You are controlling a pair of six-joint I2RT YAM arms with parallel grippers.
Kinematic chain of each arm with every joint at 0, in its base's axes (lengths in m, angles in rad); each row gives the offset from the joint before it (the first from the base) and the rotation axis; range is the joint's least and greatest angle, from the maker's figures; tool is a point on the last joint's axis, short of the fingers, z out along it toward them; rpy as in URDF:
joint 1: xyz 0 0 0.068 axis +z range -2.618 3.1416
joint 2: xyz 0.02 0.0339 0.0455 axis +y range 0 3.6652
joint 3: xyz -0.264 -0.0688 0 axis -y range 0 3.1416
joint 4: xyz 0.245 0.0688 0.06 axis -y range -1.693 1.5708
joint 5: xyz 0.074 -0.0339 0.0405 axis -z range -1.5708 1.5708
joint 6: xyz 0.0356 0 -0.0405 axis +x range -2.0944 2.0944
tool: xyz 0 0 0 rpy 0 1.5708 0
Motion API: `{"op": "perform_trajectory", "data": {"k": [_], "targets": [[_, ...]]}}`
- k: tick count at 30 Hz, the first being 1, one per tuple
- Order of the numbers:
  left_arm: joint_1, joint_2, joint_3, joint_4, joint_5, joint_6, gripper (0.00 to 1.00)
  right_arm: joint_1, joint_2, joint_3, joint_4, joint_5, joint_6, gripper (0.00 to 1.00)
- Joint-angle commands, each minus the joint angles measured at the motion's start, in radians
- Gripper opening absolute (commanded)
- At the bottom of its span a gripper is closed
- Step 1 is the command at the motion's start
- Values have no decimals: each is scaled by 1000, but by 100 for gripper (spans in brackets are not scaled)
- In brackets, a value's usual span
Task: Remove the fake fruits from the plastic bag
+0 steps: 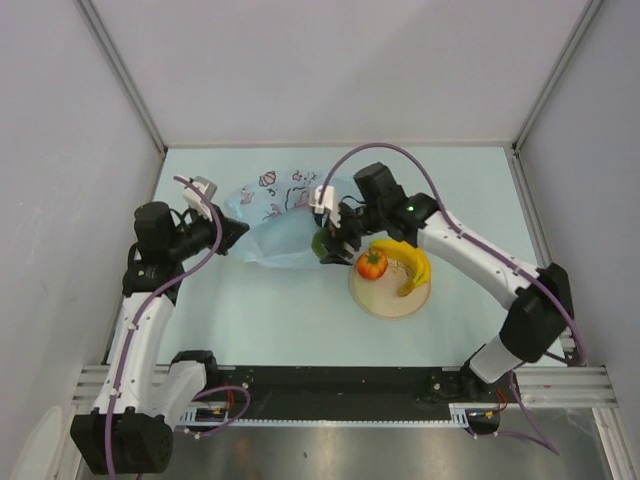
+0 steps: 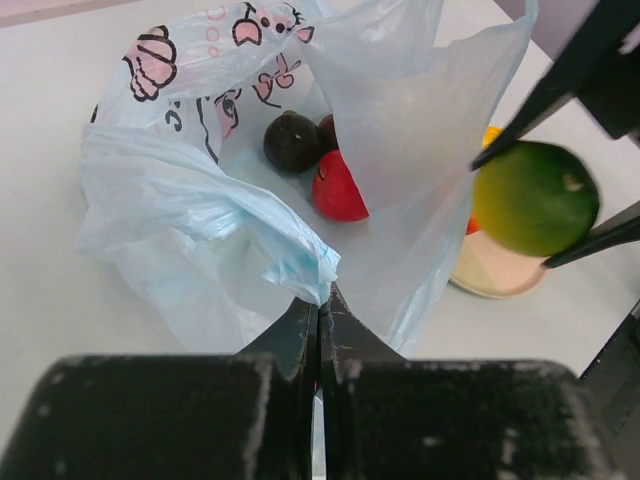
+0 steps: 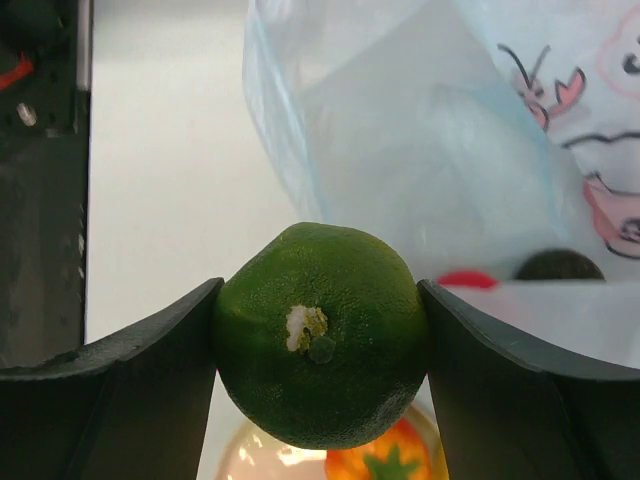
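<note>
1. At the mouth of the light blue plastic bag (image 2: 200,200), the right end effector (image 1: 335,245) grips the green fruit (image 3: 320,335) between its fingers. The fruit is just outside the bag, near the tan plate (image 1: 375,298).
2. The left end effector (image 2: 320,320) is clamped shut on the bag's crinkled edge. That hold should stop the bag dragging.
3. Carry the fruit over bare plate, away from the banana (image 1: 412,265) and orange-red fruit (image 1: 372,263). Release it low, since it will likely roll.
4. The red apple (image 2: 338,190) and dark maroon fruit (image 2: 292,140) lie inside the bag.
</note>
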Motion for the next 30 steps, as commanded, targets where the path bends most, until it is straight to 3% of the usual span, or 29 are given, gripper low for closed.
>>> {"op": "perform_trajectory", "data": {"k": [1,5,11,18,30], "targets": [[7,13,0,56,-8,-23,0,-72,-174,-105,-192,-31,-259,69],[7,25,-6,74,-13,-34,0,-146,-281,-250,-252,7,-403,68],[8,48,6,59,-27,-20,0,-165,-395,-500,-157,105,-524,68],[7,59,14,37,-37,-5,0,-139,-420,-674,94,282,-437,69],[7,51,-4,25,-47,0,0,-139,-366,-735,198,357,-359,74]]}}
